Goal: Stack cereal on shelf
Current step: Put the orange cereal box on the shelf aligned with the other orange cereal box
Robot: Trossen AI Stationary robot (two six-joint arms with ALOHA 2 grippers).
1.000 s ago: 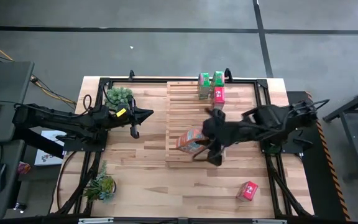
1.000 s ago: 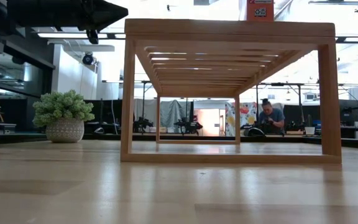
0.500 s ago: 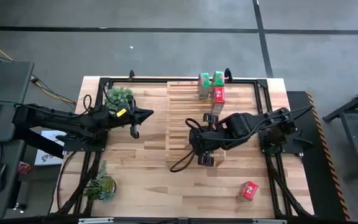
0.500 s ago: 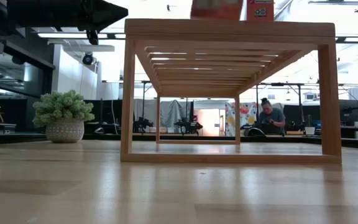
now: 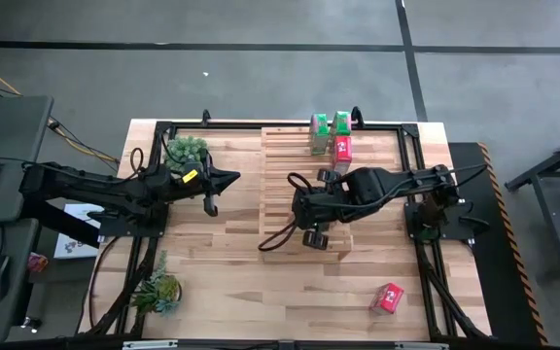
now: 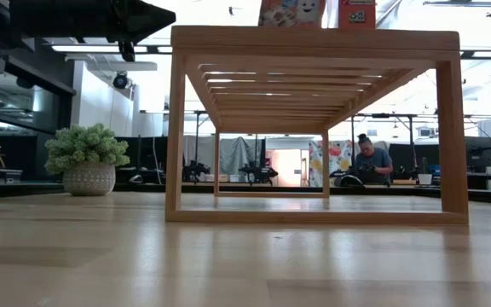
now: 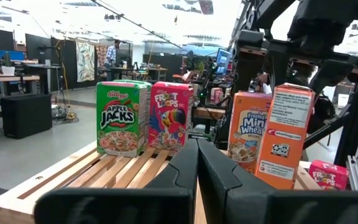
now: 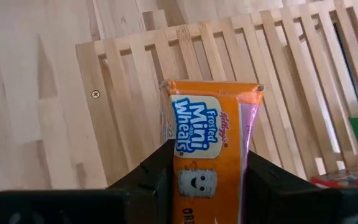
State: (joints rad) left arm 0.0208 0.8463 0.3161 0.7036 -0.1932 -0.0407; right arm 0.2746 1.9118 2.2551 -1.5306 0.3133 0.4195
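My right gripper (image 8: 209, 152) reaches over the middle of the pale slatted shelf (image 5: 280, 156) and is around an orange Frosted Mini Wheats cereal box (image 8: 210, 134). The low view shows the lower part of that box (image 6: 290, 12) above the shelf's top rail (image 6: 314, 38). The left wrist view shows the box (image 7: 248, 134) roughly upright. In the high view the right arm hides it. Two green boxes (image 5: 319, 124) and a red one (image 5: 341, 148) stand on the shelf's far end. My left gripper (image 7: 197, 152) waits shut at the table's left. My right gripper has the orange box between its two fingers (image 8: 148, 177), which lie on its two broad faces (image 8: 251, 134). They come slanting down from above on the table's right. The box stands roughly upright with a printed narrow side toward the wrist. Its lower end is hidden, so whether it rests on the slats I cannot tell.
A red cereal box (image 5: 389, 297) lies on the table near the front right. Potted plants stand at the far left (image 5: 185, 149) and near left (image 5: 158, 290). A black frame runs along the table's edges (image 5: 261, 124). A person (image 6: 372, 158) sits in the room behind.
My right gripper has tipped steeply downward and sunk toward the shelf top, shifting a little toward the far edge. The orange box has gone from lying tilted at the shelf's near end to roughly upright, and it has come into the low view above the top rail.
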